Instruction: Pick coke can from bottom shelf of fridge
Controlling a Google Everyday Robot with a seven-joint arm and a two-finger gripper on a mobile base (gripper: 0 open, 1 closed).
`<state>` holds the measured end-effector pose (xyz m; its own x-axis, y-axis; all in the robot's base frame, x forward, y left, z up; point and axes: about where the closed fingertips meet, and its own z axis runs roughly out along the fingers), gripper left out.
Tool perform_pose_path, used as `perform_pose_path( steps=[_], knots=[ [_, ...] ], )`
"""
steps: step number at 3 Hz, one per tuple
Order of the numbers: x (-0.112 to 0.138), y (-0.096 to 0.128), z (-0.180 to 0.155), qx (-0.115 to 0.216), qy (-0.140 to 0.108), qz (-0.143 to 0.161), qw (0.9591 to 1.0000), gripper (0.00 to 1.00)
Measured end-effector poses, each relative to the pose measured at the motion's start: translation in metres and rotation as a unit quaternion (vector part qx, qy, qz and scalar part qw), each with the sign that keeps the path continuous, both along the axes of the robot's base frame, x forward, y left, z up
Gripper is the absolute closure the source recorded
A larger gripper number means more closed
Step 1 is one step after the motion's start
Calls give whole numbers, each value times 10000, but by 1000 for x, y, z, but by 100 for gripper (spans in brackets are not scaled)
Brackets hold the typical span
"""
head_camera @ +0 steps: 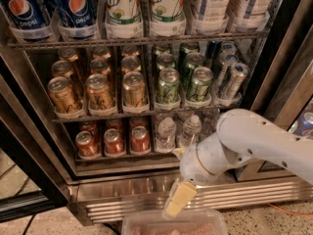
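Note:
Three red coke cans (113, 142) stand in the front row at the left of the bottom shelf (122, 165) of the fridge (146, 192), with more red cans behind them. My gripper (177, 202) hangs on the white arm (244, 146) in front of the fridge's ribbed steel base panel. It is below the shelf and to the right of the cans, outside the fridge and touching nothing. It holds nothing that I can see.
Small water bottles (166, 133) stand right of the coke cans on the same shelf. Gold cans (98, 94) and green cans (168, 87) fill the rack above, big cans the top one. The black door frame (29, 180) is at the left. A translucent tray (173, 223) lies below the gripper.

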<state>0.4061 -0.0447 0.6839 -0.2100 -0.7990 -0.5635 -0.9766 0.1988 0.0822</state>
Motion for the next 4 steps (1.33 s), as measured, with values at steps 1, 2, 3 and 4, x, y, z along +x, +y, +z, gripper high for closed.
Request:
perform_pose_path(
  steps=[1,2,3,4],
  knots=[
    [2,20,-16,234,-12,112,9997,0],
    [2,21,-17,244,-14,112,9996,0],
    [1,23,-18,345,-64,56,9994,0],
    [-12,44,-41,802,-53,-119,9967,0]
  ],
)
